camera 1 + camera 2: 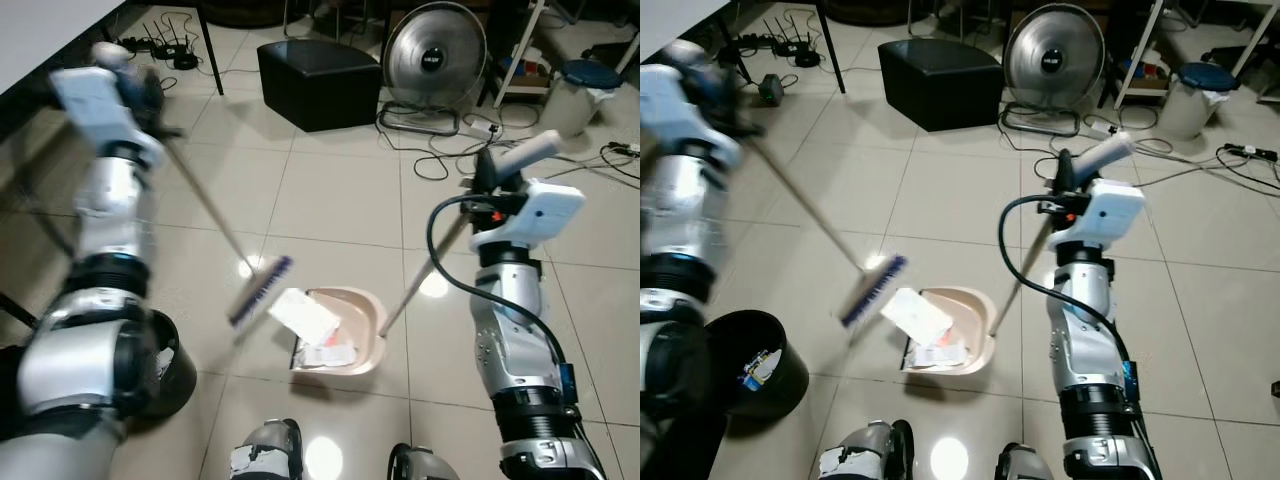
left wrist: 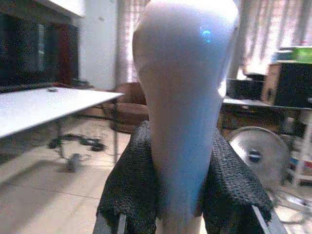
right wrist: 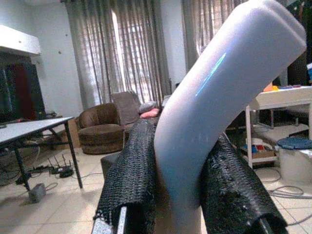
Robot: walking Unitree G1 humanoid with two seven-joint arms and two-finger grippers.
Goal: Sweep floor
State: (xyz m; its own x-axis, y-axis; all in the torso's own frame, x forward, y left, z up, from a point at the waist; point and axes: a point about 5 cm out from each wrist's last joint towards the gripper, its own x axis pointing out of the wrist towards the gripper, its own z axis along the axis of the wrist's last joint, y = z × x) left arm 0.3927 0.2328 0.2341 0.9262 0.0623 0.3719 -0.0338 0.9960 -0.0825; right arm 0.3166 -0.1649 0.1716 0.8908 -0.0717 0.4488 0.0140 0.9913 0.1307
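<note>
1. The step in hand looks like brushing paper scraps (image 1: pixel 305 318) into the dustpan (image 1: pixel 367 312), which lies on the tiled floor (image 1: pixel 330 195) just ahead of the robot's feet, its open mouth toward the broom head (image 1: pixel 260 291).
2. To do it well, I would keep the bristles low and flat against the tiles and draw short strokes toward the pan, so the white sheet lying across the pan's lip slides fully inside and does not flip over the rim.
3. The pan must stay pressed down and steady; a lifted front edge would let scraps slip under it.
4. The left gripper (image 2: pixel 183 195) is closed around the pale broom handle (image 2: pixel 185 87), its padded fingers (image 2: pixel 131 185) pressed against both sides near the top end (the arm is blurred in the head views).
5. The right gripper (image 3: pixel 183 195) is clamped likewise on the grip of the dustpan handle (image 3: pixel 219 87), whose thin rod (image 1: pixel 425 275) slants down to the pan.
6. A black bin (image 1: pixel 755 372) with some rubbish inside stands on the floor to the robot's left, near the broom head, a likely place for emptying the pan.
</note>
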